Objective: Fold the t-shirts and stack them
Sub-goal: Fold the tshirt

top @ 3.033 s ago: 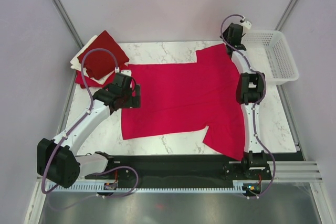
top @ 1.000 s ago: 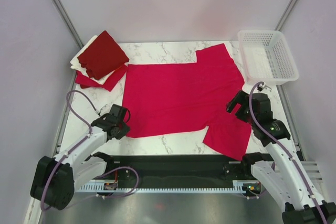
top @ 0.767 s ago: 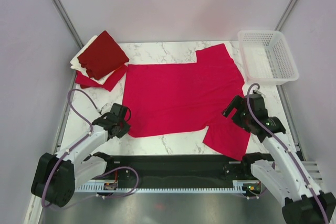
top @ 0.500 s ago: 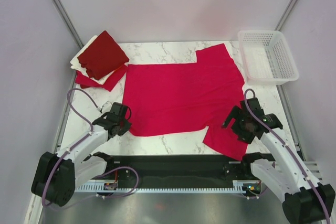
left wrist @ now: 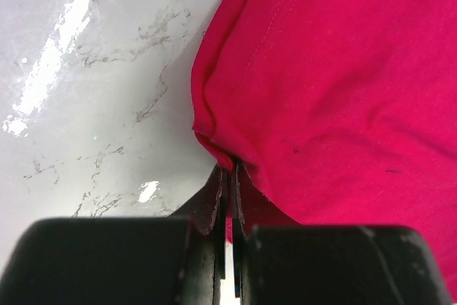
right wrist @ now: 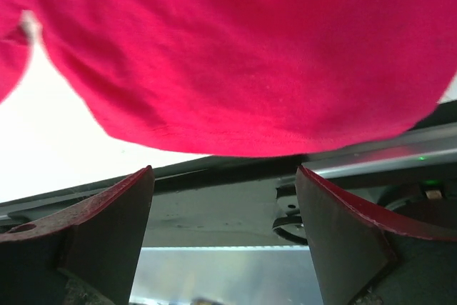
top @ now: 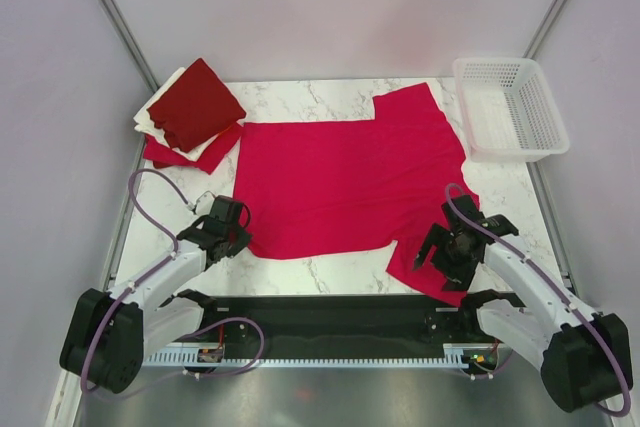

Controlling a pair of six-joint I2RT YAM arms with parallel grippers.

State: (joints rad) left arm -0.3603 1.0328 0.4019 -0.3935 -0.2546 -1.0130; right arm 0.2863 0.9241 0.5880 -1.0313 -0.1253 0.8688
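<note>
The left end effector (top: 233, 238) is pressed together, pinching the lower-left corner of the bright red t-shirt (top: 340, 182), which lies spread flat mid-frame on the worktop (top: 300, 97). The right end effector (top: 433, 255) is spread above the shirt's lower-right sleeve (right wrist: 235, 55). A stack of folded t-shirts (top: 192, 107) sits upper left.

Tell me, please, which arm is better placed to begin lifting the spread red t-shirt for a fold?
Left. The left claw is shut on the near left corner of the bright red t-shirt. The right claw stands open at the near sleeve and grips nothing yet.
</note>
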